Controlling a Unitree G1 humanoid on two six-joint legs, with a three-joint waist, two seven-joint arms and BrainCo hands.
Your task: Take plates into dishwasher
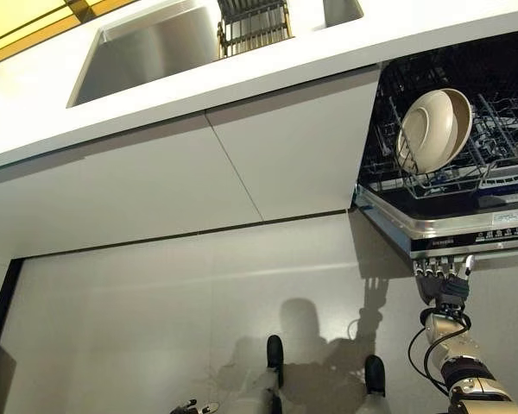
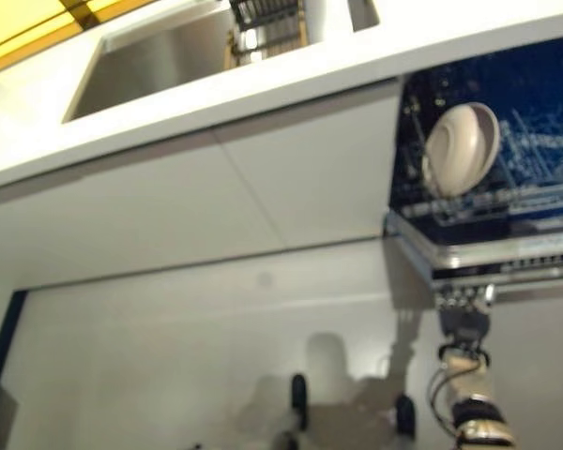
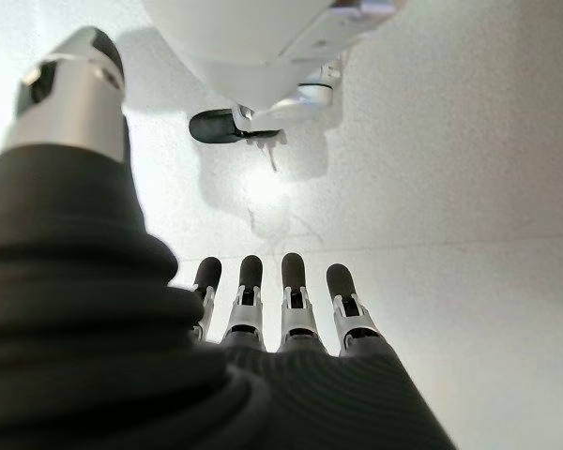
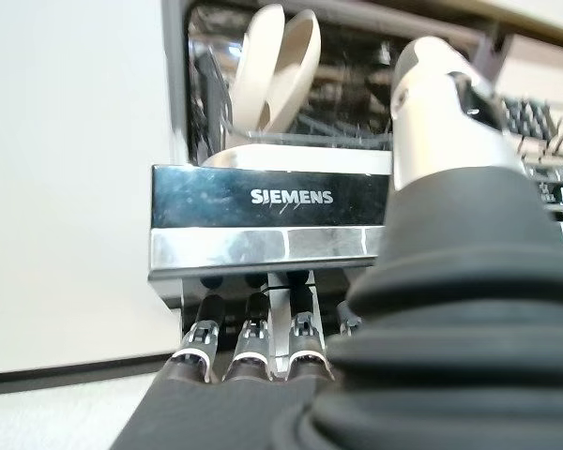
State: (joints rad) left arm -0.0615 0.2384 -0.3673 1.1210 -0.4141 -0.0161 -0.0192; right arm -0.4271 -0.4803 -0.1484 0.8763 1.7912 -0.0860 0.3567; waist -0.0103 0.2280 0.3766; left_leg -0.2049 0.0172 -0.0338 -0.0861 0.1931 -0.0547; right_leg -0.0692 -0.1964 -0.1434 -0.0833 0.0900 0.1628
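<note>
A white counter [image 1: 268, 69] with a steel sink [image 1: 147, 52] set into it runs over plain white cabinet fronts [image 1: 242, 164], above a pale floor [image 1: 155, 293]. The dishwasher [image 1: 466, 228] stands open at the far side of the right hand [image 1: 442, 278], its door [image 4: 263, 230] lowered with the steel edge facing out.

The eye views show the whole layout: two cream plates [image 1: 434, 129] stand on edge, leaning together, in the dark wire rack [image 1: 492, 164] above and beyond the right hand. A small rack [image 1: 253, 24] sits in the sink, well apart from either hand. The right wrist view shows the close contact: the right hand's fingers [image 4: 251, 333] reach straight up under the door's front edge, their dark tips against or tucked just beneath the steel lip, the thumb raised apart from them. The fingers are extended, not curled round anything, and the hand holds nothing. The plates show past the door edge in that view too.

The left hand [image 3: 272, 319] appears mainly in its own wrist view, fingers straight and relaxed, empty, with the floor beyond.
</note>
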